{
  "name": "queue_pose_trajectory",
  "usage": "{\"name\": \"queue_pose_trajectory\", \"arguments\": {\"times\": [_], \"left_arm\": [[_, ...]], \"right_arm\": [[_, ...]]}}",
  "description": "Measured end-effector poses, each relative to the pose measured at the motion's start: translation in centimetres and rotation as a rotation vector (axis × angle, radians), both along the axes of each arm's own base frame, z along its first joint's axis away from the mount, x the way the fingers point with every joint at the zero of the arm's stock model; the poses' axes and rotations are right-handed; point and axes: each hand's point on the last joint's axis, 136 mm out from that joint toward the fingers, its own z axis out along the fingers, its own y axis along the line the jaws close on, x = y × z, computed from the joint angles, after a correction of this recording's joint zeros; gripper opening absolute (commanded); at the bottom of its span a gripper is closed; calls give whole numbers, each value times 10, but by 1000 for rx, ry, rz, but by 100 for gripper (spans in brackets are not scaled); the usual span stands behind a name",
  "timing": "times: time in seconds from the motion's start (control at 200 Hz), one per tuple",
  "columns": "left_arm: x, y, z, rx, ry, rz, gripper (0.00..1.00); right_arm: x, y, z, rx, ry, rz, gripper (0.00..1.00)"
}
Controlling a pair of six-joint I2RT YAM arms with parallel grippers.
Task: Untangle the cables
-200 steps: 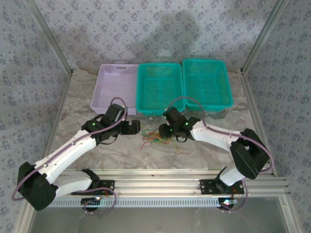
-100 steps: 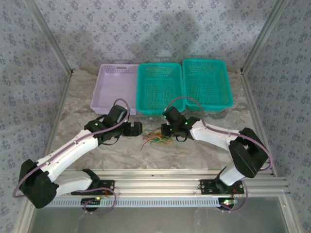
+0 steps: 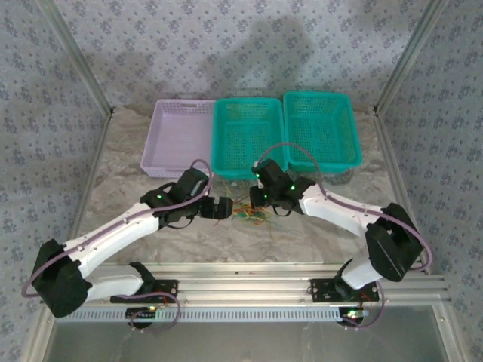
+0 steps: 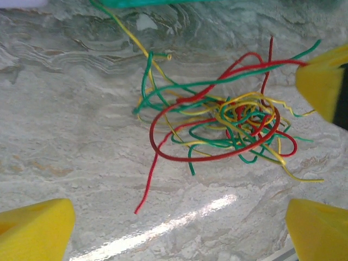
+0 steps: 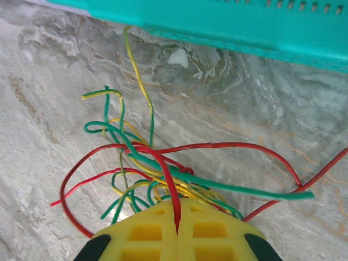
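Right wrist view: the right gripper [image 5: 178, 209] is squeezed tight on a red wire of the cables [image 5: 161, 166] — a tangled bunch on the table [image 5: 49, 70] by the teal basket [image 5: 244, 27]. The left gripper [image 4: 174, 234] is wide open — holding nothing.

- I bring the left gripper [image 3: 221, 208] in; it now sits just beside the cables [image 4: 217, 128].
- My right gripper [image 5: 176, 211] closes, pinching a red strand.
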Motion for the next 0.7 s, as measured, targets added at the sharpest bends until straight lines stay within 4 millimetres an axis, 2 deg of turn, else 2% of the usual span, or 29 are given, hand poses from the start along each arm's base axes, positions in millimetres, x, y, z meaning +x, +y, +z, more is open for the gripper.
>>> {"name": "queue_pose_trajectory", "arguments": {"times": [0.22, 0.42, 0.7], "left_arm": [[-2, -12, -10, 6, 18, -31, 100], [-3, -15, -24, 35, 50, -41, 100], [-4, -17, -27, 38, 48, -33, 100]], "right_arm": [[-3, 0, 26, 48, -46, 12, 0], [-6, -2, 48, 89, -89, 21, 0], [-7, -3, 57, 119, -96, 28, 0]]}}
